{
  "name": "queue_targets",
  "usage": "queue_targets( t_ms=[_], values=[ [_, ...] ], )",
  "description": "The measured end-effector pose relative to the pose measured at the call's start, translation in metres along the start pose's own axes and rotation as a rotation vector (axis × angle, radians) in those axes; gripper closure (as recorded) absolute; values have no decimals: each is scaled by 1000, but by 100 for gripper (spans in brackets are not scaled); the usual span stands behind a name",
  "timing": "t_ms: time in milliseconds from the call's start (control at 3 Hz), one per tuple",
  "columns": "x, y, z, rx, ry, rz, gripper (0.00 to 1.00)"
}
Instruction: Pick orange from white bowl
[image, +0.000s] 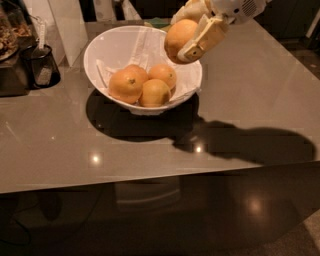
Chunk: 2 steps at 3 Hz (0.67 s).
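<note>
My gripper (192, 35) is shut on the orange (177, 39), a large smooth round fruit, and holds it in the air above the right rim of the white bowl (107, 50). The bowl stands on the grey table and has a crinkled white lining. Three oranges remain inside it: a large one with a dark stem dimple (127, 84) at the left and two smaller ones (162, 75) (153, 93) beside it. The arm reaches in from the upper right.
A black cup (42, 65) and a dark appliance (10, 55) stand at the table's left edge. A white panel (67, 25) stands behind the bowl. The table's front edge (160, 175) runs across below the bowl's shadow.
</note>
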<state>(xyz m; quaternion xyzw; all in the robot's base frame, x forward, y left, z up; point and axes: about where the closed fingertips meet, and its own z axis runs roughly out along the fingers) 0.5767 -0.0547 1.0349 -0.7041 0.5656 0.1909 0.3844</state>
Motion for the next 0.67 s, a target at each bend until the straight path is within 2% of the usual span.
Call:
queue_targets(
  t_ms=[333, 667],
  values=[
    [-21, 21, -7, -37, -141, -56, 100],
    [-25, 20, -6, -33, -149, -57, 100]
  ],
)
